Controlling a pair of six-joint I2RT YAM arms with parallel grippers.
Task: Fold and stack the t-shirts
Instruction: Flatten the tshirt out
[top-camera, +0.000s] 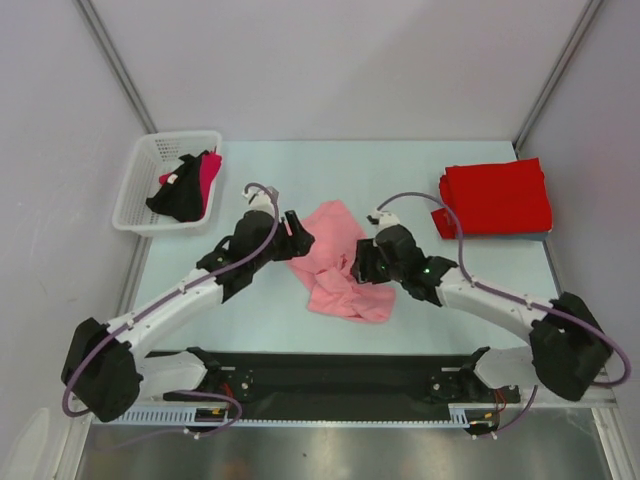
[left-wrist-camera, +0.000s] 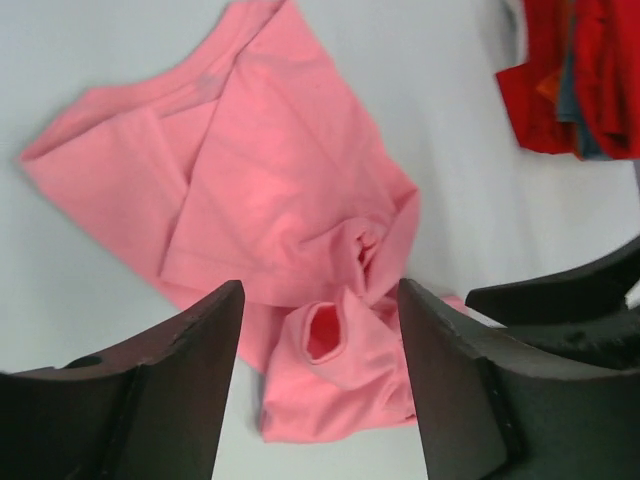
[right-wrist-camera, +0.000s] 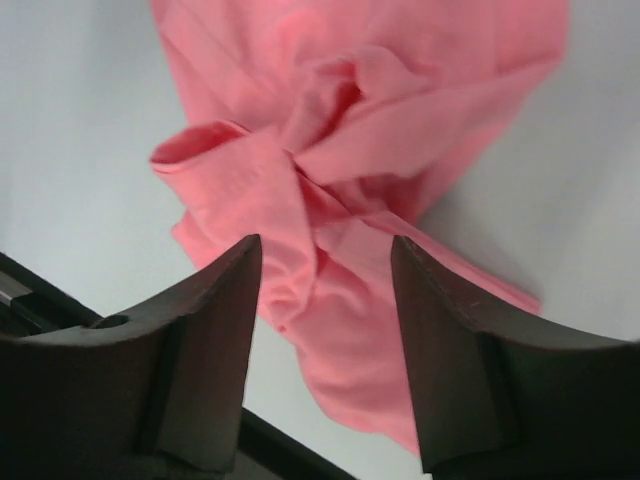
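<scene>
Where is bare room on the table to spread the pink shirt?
Bare: the far strip of table between the white basket and the red stack. Crowded: the middle, where the left arm and right arm flank the pink shirt.

A crumpled t-shirt (top-camera: 335, 262) lies near the middle of the table (top-camera: 400, 170), between the two arms. The left gripper (top-camera: 297, 235) sits at its left edge and the right gripper (top-camera: 362, 262) over its right edge, each with its fingers spread above the cloth. A pile of folded t-shirts (top-camera: 497, 197) rests at the far right of the table, well apart from the crumpled one. At the far left corner stands a basket (top-camera: 135, 185) with a heap of clothes (top-camera: 185, 185) in it.
</scene>
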